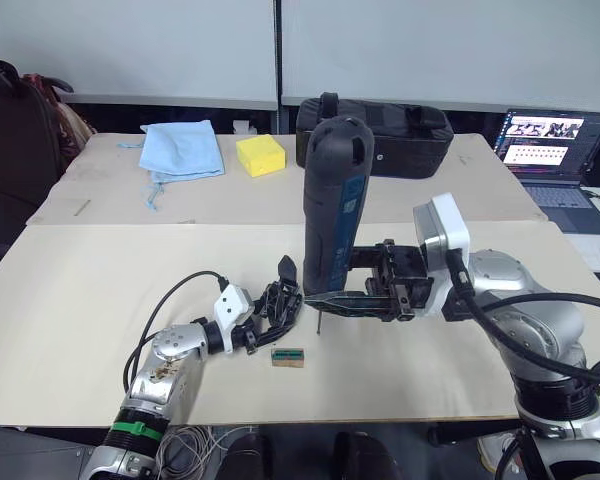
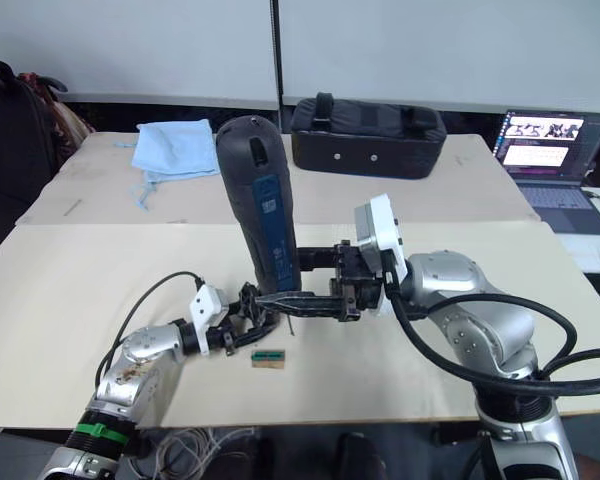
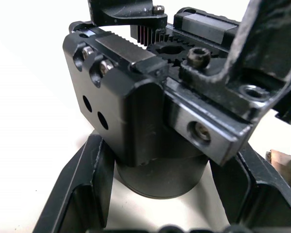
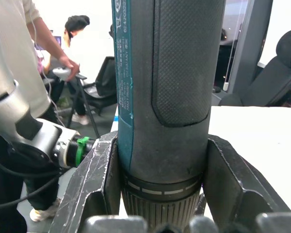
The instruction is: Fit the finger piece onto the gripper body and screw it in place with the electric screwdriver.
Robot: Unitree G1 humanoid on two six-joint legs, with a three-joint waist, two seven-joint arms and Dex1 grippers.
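Left eye view: beige table [image 1: 90, 300], black case [image 1: 410, 135], open laptop [image 1: 552, 150]. Right gripper [image 1: 325, 300] clamping upright electric screwdriver [image 1: 332, 205], label unreadable. Left gripper [image 1: 280, 300] clasping gripper body [image 3: 136, 111].

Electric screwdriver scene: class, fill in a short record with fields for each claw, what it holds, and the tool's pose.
left claw: shut on the gripper body, low over the table
right claw: shut on the electric screwdriver
tool pose: upright, bit pointing down beside the gripper body
nearby: small green-topped block on the table
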